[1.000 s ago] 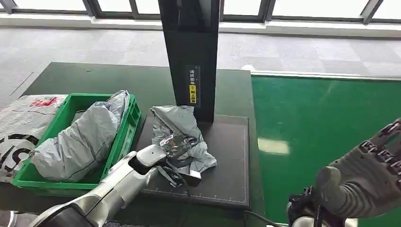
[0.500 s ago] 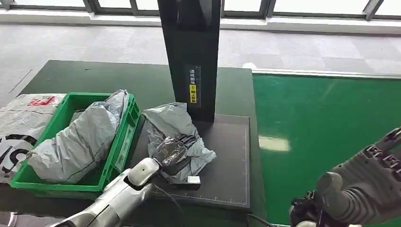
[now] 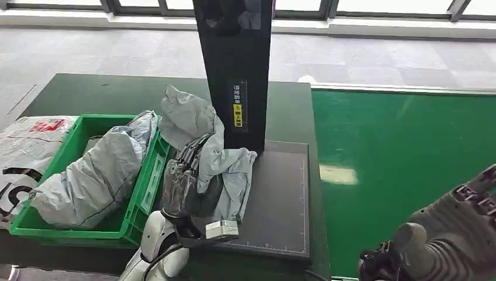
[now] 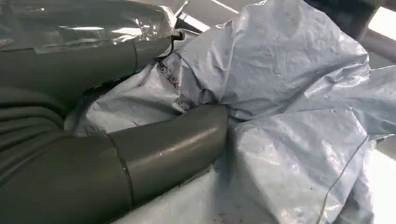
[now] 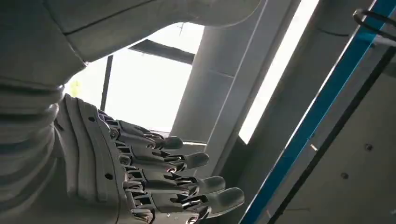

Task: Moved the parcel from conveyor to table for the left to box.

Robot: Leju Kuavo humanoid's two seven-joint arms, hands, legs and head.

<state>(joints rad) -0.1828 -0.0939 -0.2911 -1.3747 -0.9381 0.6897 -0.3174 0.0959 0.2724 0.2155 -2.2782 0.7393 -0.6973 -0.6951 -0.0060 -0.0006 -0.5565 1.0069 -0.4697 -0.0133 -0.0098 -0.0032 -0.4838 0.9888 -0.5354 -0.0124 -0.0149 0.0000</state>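
Head view: the left robot hand [image 3: 186, 175] grips a crumpled grey plastic parcel [image 3: 202, 137], lifted above a dark mat [image 3: 281, 199] on the counter [image 3: 117, 93], just beside a green crate [image 3: 146, 175] that holds another grey bag [image 3: 93, 172]. A black upright post [image 3: 237, 64] stands close behind.

Left wrist view: a thick grey thumb [image 4: 173, 140] presses into the wrinkled film.

Right wrist view: the right robot hand [image 5: 154, 182] holds nothing, fingers apart.
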